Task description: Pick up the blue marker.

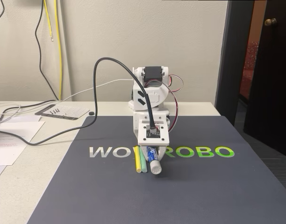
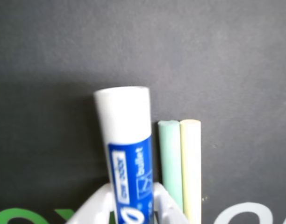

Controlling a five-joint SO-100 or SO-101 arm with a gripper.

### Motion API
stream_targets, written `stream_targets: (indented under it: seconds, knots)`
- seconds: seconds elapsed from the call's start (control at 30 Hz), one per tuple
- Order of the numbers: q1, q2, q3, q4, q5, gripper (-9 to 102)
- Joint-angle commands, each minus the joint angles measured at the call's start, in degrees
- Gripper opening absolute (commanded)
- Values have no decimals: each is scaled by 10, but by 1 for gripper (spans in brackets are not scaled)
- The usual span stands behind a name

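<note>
White plastic of our gripper (image 2: 133, 212) pinches the marker (image 2: 126, 149) on both sides — its long axis runs straight out from us along the mat (image 1: 203, 186), sticks (image 2: 181, 163) just beside.

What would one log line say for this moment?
fingers: around blue marker | marker: on mat | beside: green stick, yellow stick

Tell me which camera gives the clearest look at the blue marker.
The wrist view: the blue marker is close up, white barrel and blue label print sharp, beside the pale green stick. In the fixed view the blue marker is small, mostly hidden under the gripper, white end protruding.
</note>
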Motion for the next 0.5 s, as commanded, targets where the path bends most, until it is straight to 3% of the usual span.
stream_targets:
  seconds: [0.0,0.47]
  knots:
    - [-5,54,-13,27,4,10]
    - [-2,43,-13,12,5,7]
